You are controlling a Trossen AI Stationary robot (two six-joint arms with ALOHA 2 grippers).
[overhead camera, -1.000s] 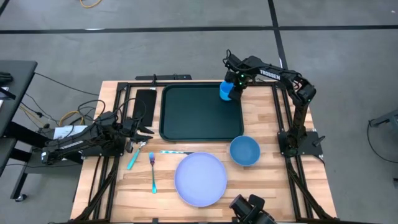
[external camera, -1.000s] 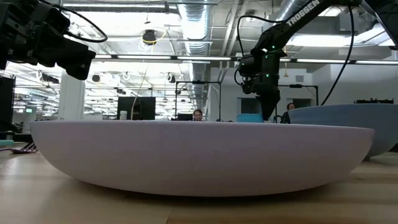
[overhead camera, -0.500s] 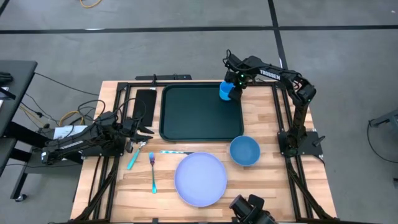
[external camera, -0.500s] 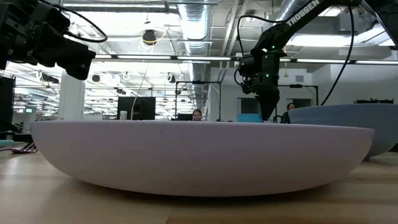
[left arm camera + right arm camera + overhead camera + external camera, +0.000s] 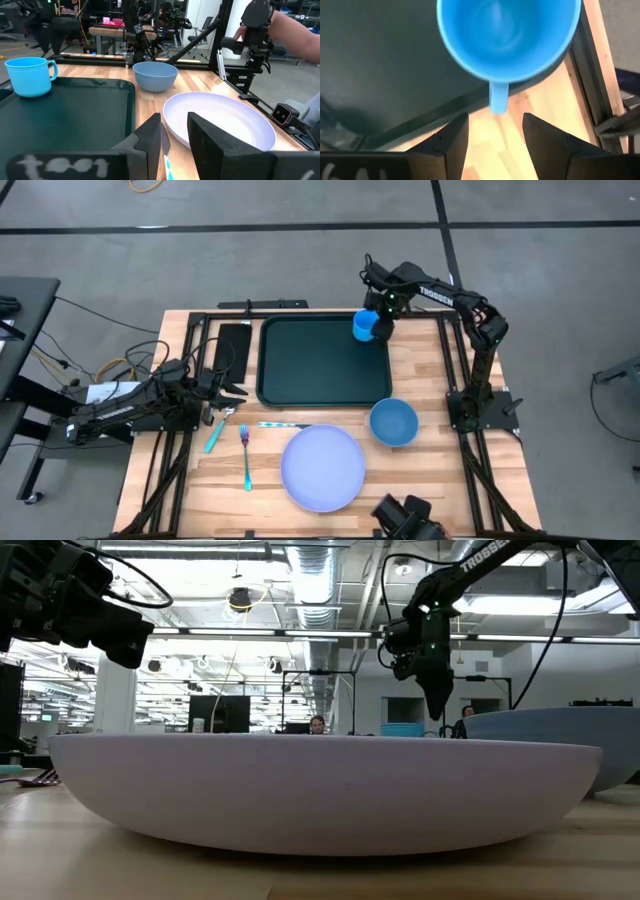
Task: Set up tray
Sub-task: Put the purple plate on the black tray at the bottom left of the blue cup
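Note:
The dark green tray [image 5: 320, 360] lies at the table's far middle. A blue mug [image 5: 365, 326] stands upright on its base in the tray's far right corner, and it also shows in the right wrist view [image 5: 507, 35]. Its handle [image 5: 498, 97] points at the tray's right rim. My right gripper [image 5: 495, 140] hangs open above the handle, pointing down, clear of the mug; the low view shows its tips [image 5: 437, 710] above the mug [image 5: 402, 729]. My left gripper [image 5: 175, 140] waits level at the table's left, slightly open, with nothing between its fingers.
A blue bowl [image 5: 393, 423] and a pale plate [image 5: 322, 468] sit on the wood near the tray's near edge. A teal spoon [image 5: 215, 432], a fork [image 5: 245, 458] and a knife [image 5: 283, 425] lie left of the plate. A narrow black rectangle [image 5: 232, 348] lies left of the tray.
My right gripper has risen off the mug and opened wider. The mug stays standing in the tray's far right corner.

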